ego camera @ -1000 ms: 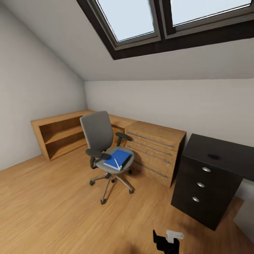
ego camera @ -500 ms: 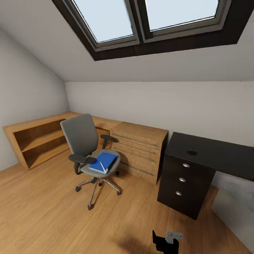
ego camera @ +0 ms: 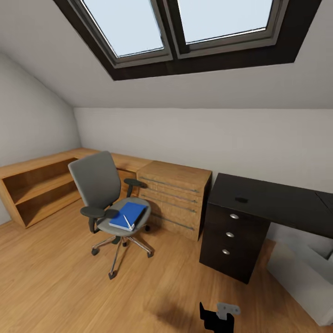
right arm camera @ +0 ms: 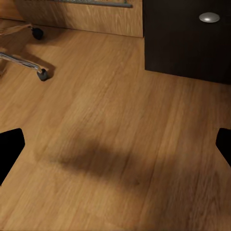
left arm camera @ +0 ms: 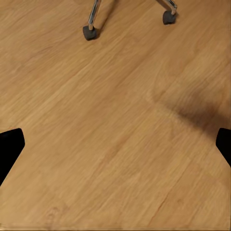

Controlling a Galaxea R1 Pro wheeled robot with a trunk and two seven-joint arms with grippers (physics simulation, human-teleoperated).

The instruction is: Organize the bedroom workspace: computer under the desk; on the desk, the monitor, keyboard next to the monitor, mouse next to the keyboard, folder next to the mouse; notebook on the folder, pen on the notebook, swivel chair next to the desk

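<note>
Oak plank floor (ego camera: 60, 286) runs under both grippers. Left gripper (left arm camera: 115, 144) and right gripper (right arm camera: 115, 144): fingers spread wide apart, holding nothing, above bare boards. Swivel chair (ego camera: 99, 185) stands mid-room, apart from the desk (ego camera: 273, 199); folder (ego camera: 127, 215) lies on its seat. Small dark mouse (ego camera: 241, 200) sits on the desk top. Grey computer (ego camera: 300, 277) on the floor beside the drawers. Oak dresser (ego camera: 175, 196) between chair and desk, against the wall.
</note>
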